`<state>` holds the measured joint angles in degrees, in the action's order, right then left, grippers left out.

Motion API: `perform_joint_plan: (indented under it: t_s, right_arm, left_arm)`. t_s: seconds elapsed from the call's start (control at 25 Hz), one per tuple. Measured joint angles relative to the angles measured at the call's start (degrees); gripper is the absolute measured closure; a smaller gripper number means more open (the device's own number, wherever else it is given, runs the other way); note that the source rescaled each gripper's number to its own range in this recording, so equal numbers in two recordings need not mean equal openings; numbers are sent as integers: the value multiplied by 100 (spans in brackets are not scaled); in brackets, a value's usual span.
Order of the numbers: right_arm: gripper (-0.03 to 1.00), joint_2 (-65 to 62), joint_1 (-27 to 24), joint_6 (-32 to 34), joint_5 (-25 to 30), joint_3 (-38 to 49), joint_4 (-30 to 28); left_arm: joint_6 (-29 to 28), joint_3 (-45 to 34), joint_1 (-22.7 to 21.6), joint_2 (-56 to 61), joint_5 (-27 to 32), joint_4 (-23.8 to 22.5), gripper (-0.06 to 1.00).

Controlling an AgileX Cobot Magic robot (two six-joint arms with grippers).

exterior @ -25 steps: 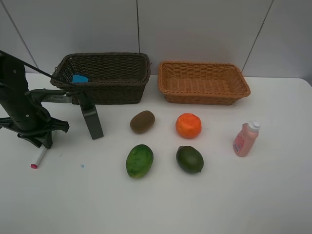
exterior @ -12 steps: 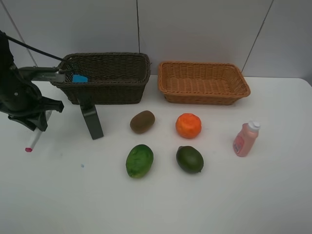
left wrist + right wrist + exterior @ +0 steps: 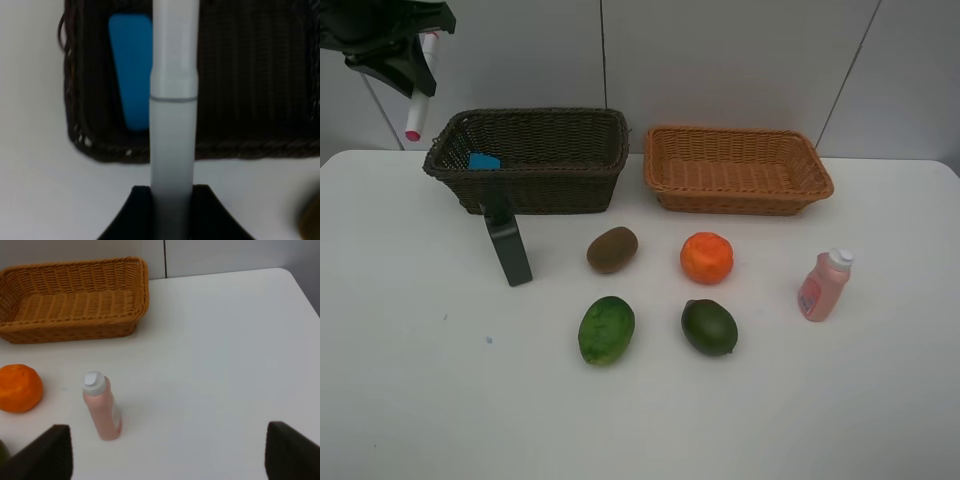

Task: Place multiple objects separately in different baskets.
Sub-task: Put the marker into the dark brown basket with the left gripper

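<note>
While high up near the dark basket [image 3: 550, 190], left claw [image 3: 170, 212] pinched the marker [image 3: 420, 95].
Right claw [image 3: 170, 460] was spread wide, with the pink bottle [image 3: 102, 410] nearby.

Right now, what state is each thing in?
Marker: held aloft, cap down
Left jaws: shut on marker
Right jaws: open, empty
Dark basket: holds blue block
Tan basket: empty
Green bottle: standing
Pink bottle: upright, capped
Kiwi: on table
Orange: on table
Green fruits: both on table
</note>
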<state>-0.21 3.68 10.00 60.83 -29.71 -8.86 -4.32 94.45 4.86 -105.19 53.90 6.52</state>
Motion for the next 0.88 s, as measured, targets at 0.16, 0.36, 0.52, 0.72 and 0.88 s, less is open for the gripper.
perform_joint_plan:
  t_s: [0.16,0.36,0.52,0.72,0.88]
  right_arm:
    - [2,0,0,0,0,0,0]
    - [2,0,0,0,0,0,0]
    - [2,0,0,0,0,0,0]
    - [2,0,0,0,0,0,0]
    - [2,0,0,0,0,0,0]
  left_arm:
    - [363,1017,182,-1062,-321,100,94]
    - [475,1637,236,-2028,-966,150,94]
    - [499,1678,236,-2434,-1222,101,94]
    - [591,1685,236,-2549,-1288,78,40]
    - [553,1698,236,-2549,-1234,4,0]
